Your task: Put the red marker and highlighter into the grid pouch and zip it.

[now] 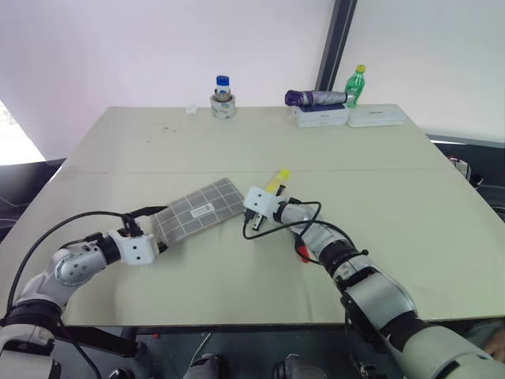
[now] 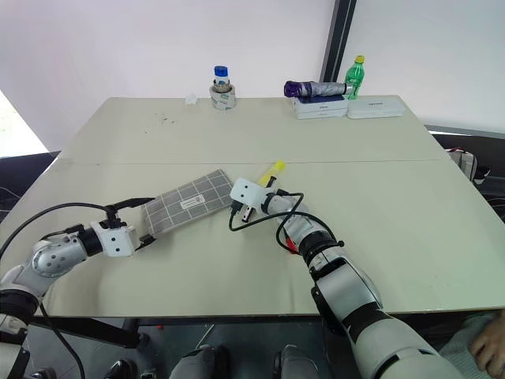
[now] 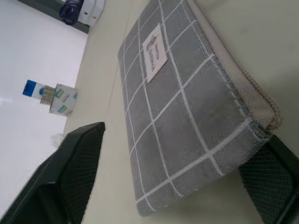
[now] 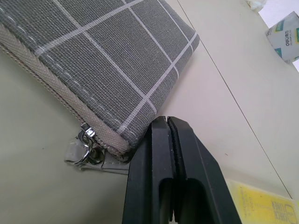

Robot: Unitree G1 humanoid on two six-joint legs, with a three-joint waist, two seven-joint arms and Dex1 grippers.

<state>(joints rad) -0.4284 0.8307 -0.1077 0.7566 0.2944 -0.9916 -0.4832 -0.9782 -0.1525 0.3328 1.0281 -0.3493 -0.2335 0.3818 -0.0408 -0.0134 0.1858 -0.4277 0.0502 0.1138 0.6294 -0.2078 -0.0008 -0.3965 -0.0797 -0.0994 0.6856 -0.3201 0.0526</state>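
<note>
Pouch [image 3: 187,116] end lies between open left claw [image 1: 155,229] fingers — right claw [image 4: 169,128] shut beside zipper.

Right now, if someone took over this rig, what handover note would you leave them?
Left gripper: open, its fingers either side of the grid pouch's near end.
Right gripper: shut, empty, at the pouch's far corner beside the zipper pull.
Highlighter: on the table just beyond the right gripper.
Red marker: on the table, partly under the right forearm.
Done: nothing packed.
Left: open the pouch, load both pens, zip.
</note>
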